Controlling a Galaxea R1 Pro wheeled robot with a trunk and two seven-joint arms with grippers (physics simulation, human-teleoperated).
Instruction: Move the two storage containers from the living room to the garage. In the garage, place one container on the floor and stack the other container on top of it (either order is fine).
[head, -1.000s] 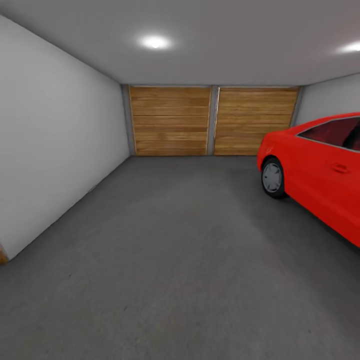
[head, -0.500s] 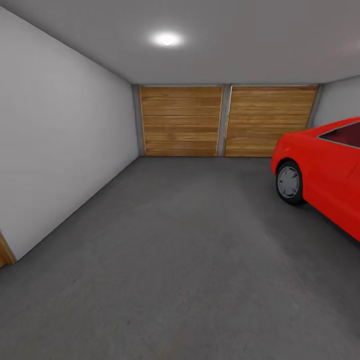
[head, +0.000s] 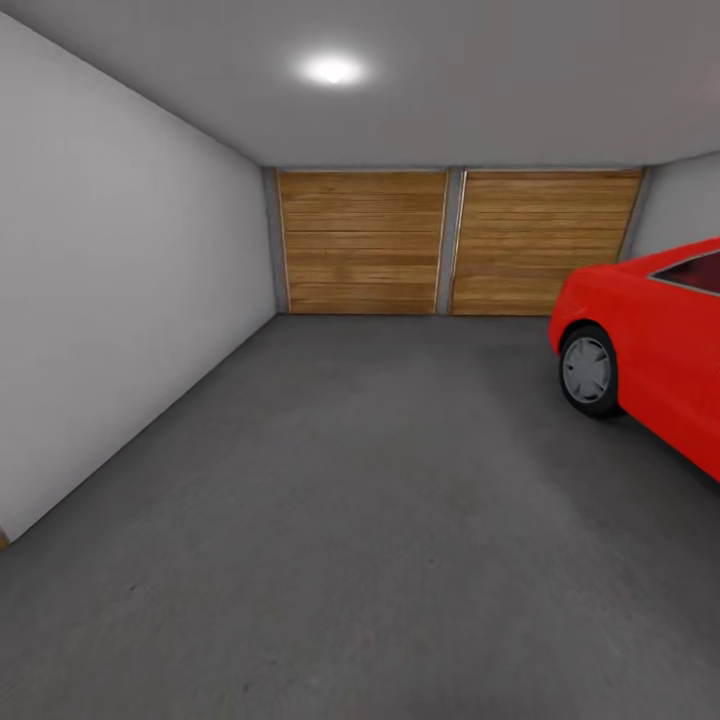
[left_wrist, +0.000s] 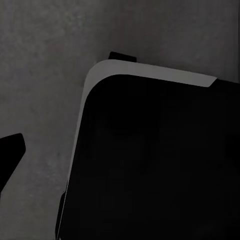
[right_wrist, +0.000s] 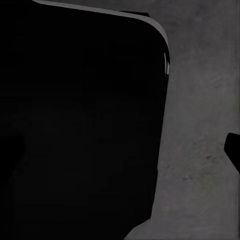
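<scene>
I am in the garage, looking over its dark grey concrete floor (head: 360, 520). The two storage containers are out of view, and so is the living room. In the left wrist view one dark fingertip (left_wrist: 10, 152) shows at the picture's edge over the concrete, beside the robot's black base (left_wrist: 150, 165). In the right wrist view a dark fingertip (right_wrist: 233, 150) shows at the opposite edge, next to the same black base (right_wrist: 85, 115). Each fingertip stands far out to the side, and nothing is held by either gripper.
A red car (head: 650, 350) is parked at the right, rear wheel (head: 588, 370) in view. Two wooden garage doors (head: 360, 240) (head: 545, 240) close the far end. A plain pale wall (head: 120, 300) runs along the left. Open concrete lies between wall and car.
The whole head view has shifted: the camera turned a little left, so the car and doors now sit further right in the picture. Nothing in the garage has moved.
</scene>
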